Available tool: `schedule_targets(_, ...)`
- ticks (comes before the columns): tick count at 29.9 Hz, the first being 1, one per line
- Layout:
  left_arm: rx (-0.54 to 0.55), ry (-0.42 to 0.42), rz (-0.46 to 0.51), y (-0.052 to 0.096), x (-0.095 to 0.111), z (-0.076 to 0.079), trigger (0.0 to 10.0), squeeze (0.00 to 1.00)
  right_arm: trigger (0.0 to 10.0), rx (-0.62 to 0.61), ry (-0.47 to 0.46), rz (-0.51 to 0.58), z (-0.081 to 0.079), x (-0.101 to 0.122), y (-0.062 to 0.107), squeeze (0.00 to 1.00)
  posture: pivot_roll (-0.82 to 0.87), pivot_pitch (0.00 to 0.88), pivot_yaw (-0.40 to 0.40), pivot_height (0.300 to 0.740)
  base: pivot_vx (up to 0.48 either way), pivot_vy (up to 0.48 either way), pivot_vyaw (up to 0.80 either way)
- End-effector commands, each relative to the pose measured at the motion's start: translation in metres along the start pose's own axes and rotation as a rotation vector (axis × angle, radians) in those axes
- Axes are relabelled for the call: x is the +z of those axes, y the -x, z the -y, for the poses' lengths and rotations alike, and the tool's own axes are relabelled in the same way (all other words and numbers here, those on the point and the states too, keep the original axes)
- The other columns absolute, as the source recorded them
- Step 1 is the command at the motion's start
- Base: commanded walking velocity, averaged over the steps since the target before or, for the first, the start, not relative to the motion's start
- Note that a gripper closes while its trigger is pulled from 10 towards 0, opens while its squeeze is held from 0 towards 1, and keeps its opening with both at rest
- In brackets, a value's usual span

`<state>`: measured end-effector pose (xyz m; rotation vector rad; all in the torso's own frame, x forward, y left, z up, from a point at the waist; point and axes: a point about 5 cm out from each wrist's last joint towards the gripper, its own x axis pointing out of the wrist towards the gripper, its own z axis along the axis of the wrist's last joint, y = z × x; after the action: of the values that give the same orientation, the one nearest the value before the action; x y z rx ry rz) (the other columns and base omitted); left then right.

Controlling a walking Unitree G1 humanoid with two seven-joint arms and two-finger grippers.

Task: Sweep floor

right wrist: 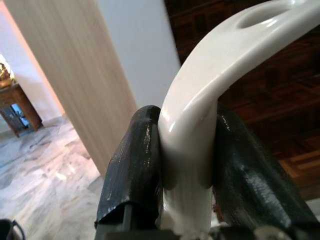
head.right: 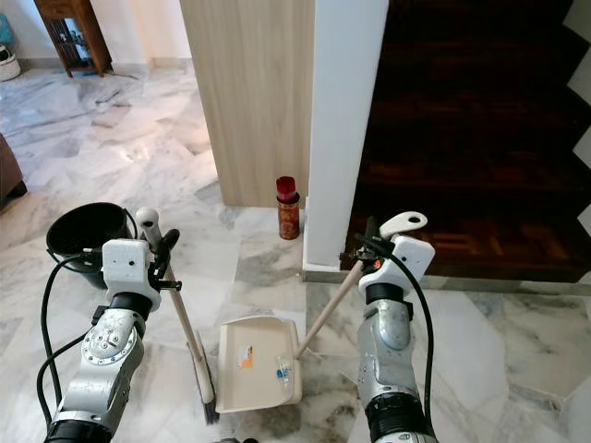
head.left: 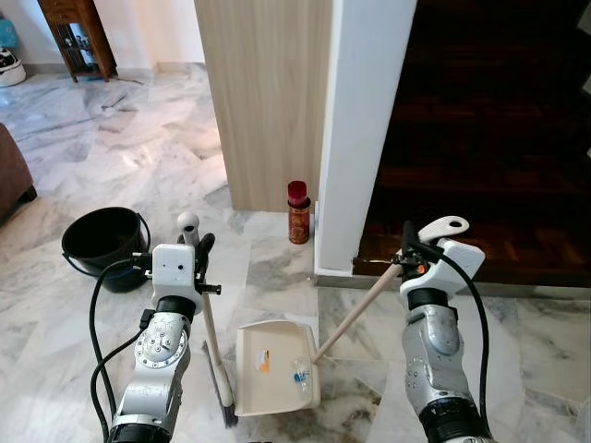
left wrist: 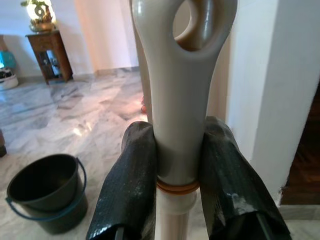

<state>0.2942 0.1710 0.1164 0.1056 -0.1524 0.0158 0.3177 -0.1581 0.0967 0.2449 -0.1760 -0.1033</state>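
While our left gripper (head.left: 196, 247) clamps the broom (head.left: 211, 332) and our right gripper (head.left: 413, 247) clamps the dustpan (head.left: 275, 367) handle, scraps lie in the pan at 6 o'clock; next, probably lift and tip into the bucket (head.left: 104, 242) at 9 o'clock.

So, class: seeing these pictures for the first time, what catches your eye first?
The cream plastic dustpan lies on the marble floor between both arms, small scraps in it. The left gripper clamps the beige-handled broom and the right gripper the dustpan's long handle. A black bucket sits left.
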Motion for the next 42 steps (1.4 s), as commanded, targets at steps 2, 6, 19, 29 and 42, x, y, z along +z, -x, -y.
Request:
schedule_targets(2,0.006,-0.004,0.059,-0.0032,0.0136,-0.0034,10.0,0.0,10.0,0.015,-0.035,0.05,-0.0072,0.0108,-0.0057,0.0,0.12,0.0,0.039,0.74,0.0,0.285,0.0)
schedule_targets(6,0.006,-0.004,0.06,-0.0032,0.0137,-0.0034,10.0,0.0,10.0,0.024,-0.012,0.045,-0.008,0.0107,-0.0061,0.0,0.13,0.0,0.038,0.74,0.0,0.292,0.0)
schedule_targets(19,0.008,-0.008,0.059,-0.004,0.0137,-0.0047,10.0,0.0,10.0,0.025,-0.024,0.045,-0.0095,0.0102,-0.0062,0.0,0.13,0.0,0.041,0.74,0.0,0.29,0.2)
schedule_targets(29,0.01,-0.008,0.06,-0.0035,0.0143,-0.0045,10.0,0.0,10.0,0.037,-0.008,0.044,-0.0109,0.0099,-0.0059,0.0,0.13,0.0,0.039,0.74,0.0,0.289,0.21)
schedule_targets(42,0.009,-0.009,0.059,-0.0035,0.0147,-0.0047,10.0,0.0,10.0,0.045,-0.006,0.039,-0.012,0.0088,-0.005,0.0,0.13,0.0,0.04,0.74,0.0,0.29,0.29)
